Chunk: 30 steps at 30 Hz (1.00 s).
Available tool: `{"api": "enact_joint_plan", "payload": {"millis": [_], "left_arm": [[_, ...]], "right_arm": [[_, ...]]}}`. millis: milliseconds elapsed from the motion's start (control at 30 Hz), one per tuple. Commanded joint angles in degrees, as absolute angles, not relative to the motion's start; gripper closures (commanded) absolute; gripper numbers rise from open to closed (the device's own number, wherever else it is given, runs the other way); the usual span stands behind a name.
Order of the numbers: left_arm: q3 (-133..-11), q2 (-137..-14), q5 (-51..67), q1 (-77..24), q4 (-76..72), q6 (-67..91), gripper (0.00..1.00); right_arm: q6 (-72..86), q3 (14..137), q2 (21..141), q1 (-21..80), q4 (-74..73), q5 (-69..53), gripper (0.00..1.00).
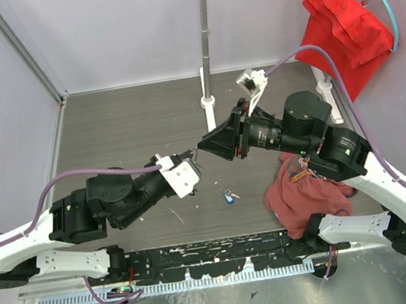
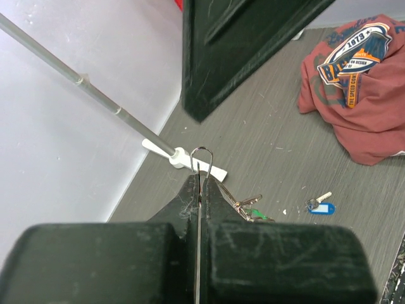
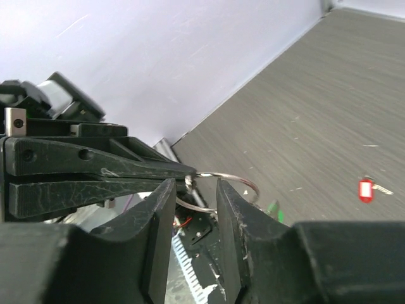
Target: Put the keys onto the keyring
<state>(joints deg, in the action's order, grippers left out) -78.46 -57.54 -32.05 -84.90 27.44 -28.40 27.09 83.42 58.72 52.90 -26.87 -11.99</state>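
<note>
The task looks partly done. The keyring [image 2: 201,158] is held up off the counter [image 2: 285,145], and a small bunch of keys [image 2: 247,208], one of them with a green tag, hangs just beside and below it, apparently already threaded on, though the join itself is too small to make out. Two keys are not on it: a blue-tagged key [image 2: 319,206] lies on the counter below the keyring and off to one side, and a red-tagged key [image 3: 366,189] lies on the counter well apart from the keyring. Both would need picking up and threading. The left tool [image 2: 199,183] is clenched on the keyring's wire, with the rounded end of the loop poking out past its tips. The right tool [image 3: 193,190] faces it tip to tip, its jaws partly apart and flanking the wire beside the left tool's tips. It grips nothing that can be seen, and whether a finger touches the wire cannot be told.
</note>
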Motion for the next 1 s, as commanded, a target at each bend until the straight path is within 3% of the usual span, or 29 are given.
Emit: {"api": "enact_joint_plan", "payload": {"millis": [0, 267, 400, 600, 967], "left_arm": [[-79.83, -56.96, -33.71, -85.04, 26.43, -29.17, 1.00], [-79.50, -56.87, -35.28, -84.97, 27.29, -29.35, 1.00], [-79.11, -56.61, -36.05, -85.08, 27.02, -29.41, 1.00], [-78.89, -56.53, -36.45, -85.01, 27.17, -29.09, 1.00], [-79.62, -55.80, -36.91, -85.03, 28.74, -28.23, 1.00]], "right_arm": [[25.05, 85.80, 55.37, 53.09, -31.24, 0.32, 0.61], [28.71, 81.84, 58.49, 53.09, -48.31, 13.01, 0.58], [30.45, 73.76, 60.29, 52.96, -51.35, 15.99, 0.56], [22.54, 65.27, 67.74, 52.43, -47.75, 6.48, 0.55], [10.99, 61.24, 85.85, 50.26, -39.30, -1.26, 0.58]]}}
